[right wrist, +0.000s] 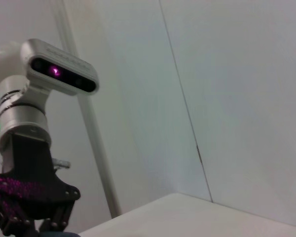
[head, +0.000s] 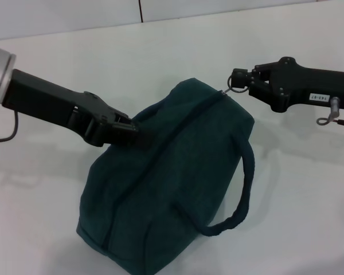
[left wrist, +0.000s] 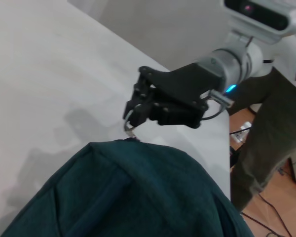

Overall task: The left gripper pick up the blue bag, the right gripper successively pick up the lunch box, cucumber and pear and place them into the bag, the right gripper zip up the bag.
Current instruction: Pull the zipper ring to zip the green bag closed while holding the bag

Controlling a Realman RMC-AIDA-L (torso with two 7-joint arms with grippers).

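On the white table point(head: 309, 189) you see one blue bag point(head: 172, 189), its top edge clenched by the left gripper point(head: 129, 130), its zipper ring point(head: 238, 83) pinched by the right gripper point(head: 241, 80).

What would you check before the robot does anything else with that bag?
1. Zipper line on the blue bag looks shut to the end: ok.
2. Right gripper fingers shut on the metal ring pull: ok.
3. Left gripper holding the bag's top edge: ok.
4. Lunch box, cucumber and pear inside: cannot tell, bag hides its contents.
5. Loop handle hanging free, clear of both grippers: ok.
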